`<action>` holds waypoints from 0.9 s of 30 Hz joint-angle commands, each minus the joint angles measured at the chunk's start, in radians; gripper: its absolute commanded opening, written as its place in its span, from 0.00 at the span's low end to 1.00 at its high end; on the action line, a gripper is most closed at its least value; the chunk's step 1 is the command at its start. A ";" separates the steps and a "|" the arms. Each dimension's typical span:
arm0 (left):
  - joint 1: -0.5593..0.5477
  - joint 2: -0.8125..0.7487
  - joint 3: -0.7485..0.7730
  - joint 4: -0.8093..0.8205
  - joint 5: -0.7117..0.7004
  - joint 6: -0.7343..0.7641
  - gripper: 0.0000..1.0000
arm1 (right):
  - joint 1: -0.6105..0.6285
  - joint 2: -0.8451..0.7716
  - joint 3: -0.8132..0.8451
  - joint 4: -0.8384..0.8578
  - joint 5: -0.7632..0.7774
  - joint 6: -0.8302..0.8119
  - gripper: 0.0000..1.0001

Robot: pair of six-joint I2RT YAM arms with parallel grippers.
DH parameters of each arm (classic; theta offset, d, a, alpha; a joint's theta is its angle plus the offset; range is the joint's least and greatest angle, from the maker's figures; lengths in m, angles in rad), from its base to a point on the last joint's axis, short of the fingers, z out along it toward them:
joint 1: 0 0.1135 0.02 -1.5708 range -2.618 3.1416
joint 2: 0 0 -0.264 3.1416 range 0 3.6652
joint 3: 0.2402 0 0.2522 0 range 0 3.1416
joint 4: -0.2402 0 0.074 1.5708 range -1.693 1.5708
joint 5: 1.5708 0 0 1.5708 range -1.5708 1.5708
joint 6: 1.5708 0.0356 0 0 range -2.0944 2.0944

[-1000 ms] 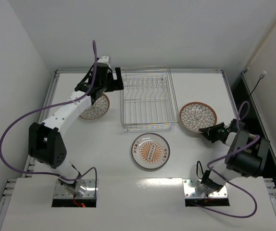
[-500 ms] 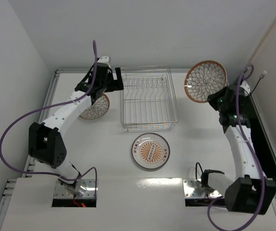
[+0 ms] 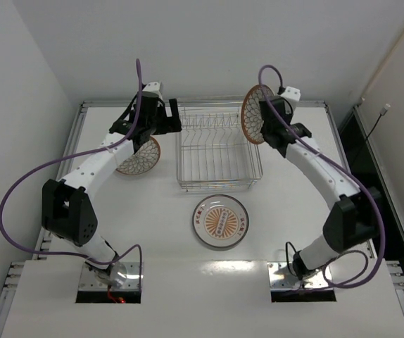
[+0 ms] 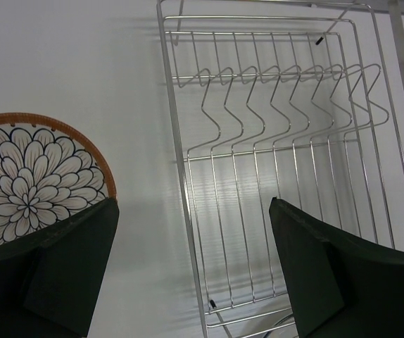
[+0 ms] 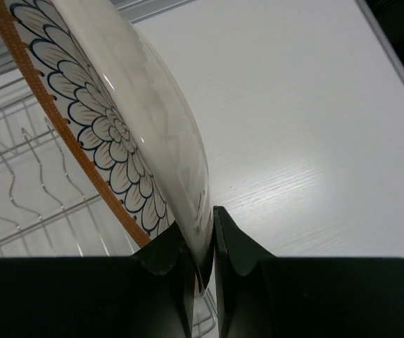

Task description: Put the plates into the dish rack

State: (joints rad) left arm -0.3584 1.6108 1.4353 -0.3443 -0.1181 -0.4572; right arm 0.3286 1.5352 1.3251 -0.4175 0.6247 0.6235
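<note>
Top external: right jaws pinch brown-rimmed petal-pattern ceramic plate on edge at silver wire-grid rack, 1 o'clock corner; left jaws spread.

White table with 3 things directly on it. At the far middle, a wire rack. Just left of it, lying flat, a brown-rimmed plate. Near its front edge, flat and apart, a sunburst plate.
</note>
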 commanded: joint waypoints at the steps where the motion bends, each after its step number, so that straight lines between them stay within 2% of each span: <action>1: 0.009 -0.028 0.034 0.018 0.024 -0.006 0.87 | 0.058 0.045 0.158 0.120 0.243 -0.067 0.00; 5: 0.009 -0.037 0.034 0.018 0.034 -0.015 0.87 | 0.105 0.158 0.241 0.111 0.384 -0.111 0.00; 9: 0.009 -0.037 0.034 0.018 0.043 -0.015 0.87 | 0.138 0.290 0.353 0.054 0.443 -0.111 0.00; 16: 0.009 -0.037 0.034 0.027 0.052 -0.024 0.87 | 0.147 0.428 0.515 -0.023 0.501 -0.111 0.00; 27: 0.009 -0.037 0.034 0.027 0.052 -0.024 0.87 | 0.147 0.499 0.523 -0.058 0.535 -0.090 0.00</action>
State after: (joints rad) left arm -0.3584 1.6108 1.4353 -0.3431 -0.0746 -0.4732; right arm 0.4816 2.0319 1.7992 -0.5282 1.0317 0.4984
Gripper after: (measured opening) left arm 0.871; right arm 0.098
